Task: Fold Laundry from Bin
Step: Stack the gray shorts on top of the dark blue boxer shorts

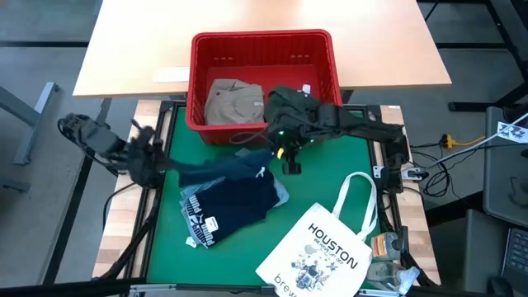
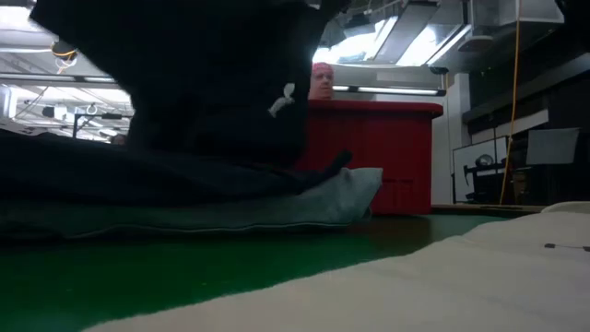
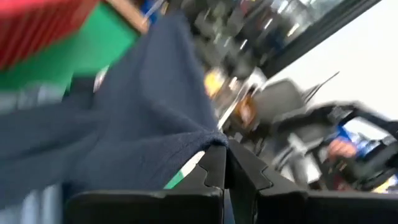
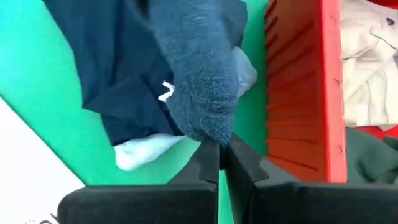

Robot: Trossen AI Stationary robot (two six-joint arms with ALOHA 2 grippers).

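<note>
the navy garment (image 4: 205, 93) sits pinched in my right gripper (image 4: 219, 155), fingers clamped on its edge beside the red bin (image 4: 305, 93), while my left gripper (image 3: 225, 163) grips its other end over the green mat (image 1: 330, 173).

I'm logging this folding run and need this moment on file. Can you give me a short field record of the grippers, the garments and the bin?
left gripper: shut on the navy garment, at the mat's left edge
right gripper: shut on the same navy garment, near the bin's front wall
navy garment: stretched between both grippers, above the green mat
light blue garment: on the mat, under the navy one
bin: red, holding a khaki garment and a dark green garment
tote bag: white, printed HOUSTON, on the mat's right
</note>
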